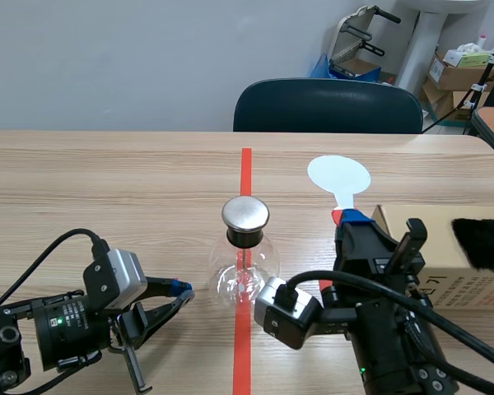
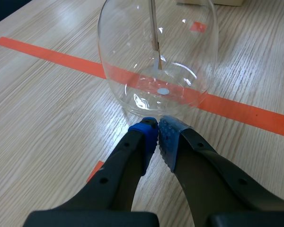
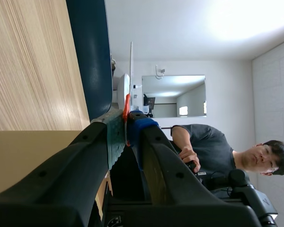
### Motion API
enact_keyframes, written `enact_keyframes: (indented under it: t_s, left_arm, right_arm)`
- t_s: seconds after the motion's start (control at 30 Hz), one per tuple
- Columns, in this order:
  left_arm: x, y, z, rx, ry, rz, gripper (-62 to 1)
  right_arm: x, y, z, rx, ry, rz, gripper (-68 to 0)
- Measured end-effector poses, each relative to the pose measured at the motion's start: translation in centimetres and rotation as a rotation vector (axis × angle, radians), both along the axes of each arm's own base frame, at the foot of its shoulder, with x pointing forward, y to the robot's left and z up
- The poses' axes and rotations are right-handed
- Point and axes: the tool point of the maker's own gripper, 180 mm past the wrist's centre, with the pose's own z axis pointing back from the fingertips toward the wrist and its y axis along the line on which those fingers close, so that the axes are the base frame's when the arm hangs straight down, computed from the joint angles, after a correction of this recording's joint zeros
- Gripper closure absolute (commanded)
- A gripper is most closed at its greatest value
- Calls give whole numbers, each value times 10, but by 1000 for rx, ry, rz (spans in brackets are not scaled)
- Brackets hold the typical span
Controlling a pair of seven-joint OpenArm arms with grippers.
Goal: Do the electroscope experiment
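Left hand (image 2: 157, 125) is lying low on the table (image 1: 107, 189), fingers clenched together on nothing. Its blue pads (image 2: 146, 136) are meeting right at the foot of the electroscope (image 1: 245, 276); cannot tell if they are touching the glass. The electroscope is standing upright on the orange-red tape line: a clear glass flask with a metal disc cap (image 1: 245, 213) and a thin rod (image 2: 154, 28) hanging inside. Right hand (image 1: 351, 219) is grasping a white round paddle (image 1: 339, 174) by its red handle (image 3: 127, 106). The paddle is sticking out ahead of the fingers, to the right of the electroscope and apart from it. Cardboard box (image 1: 445, 276) is sitting beside the right arm, with black furry cloth (image 1: 482, 243) lying on top. Dark chair (image 1: 329, 107) is standing behind the table. A person (image 3: 203, 142) is showing in the right wrist view.
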Motion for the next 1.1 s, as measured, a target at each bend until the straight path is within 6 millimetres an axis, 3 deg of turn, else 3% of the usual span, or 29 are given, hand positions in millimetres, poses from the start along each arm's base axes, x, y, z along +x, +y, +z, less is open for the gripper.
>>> enact_keyframes:
  t_s: [0.2,1.1]
  left_arm:
    - [9,6,1,-6,1,60,-55]
    - [8,6,1,-4,0,57,-55]
  right_arm:
    - [0,1,0,0,0,3,-8]
    - [0,1,0,0,0,3,-8]
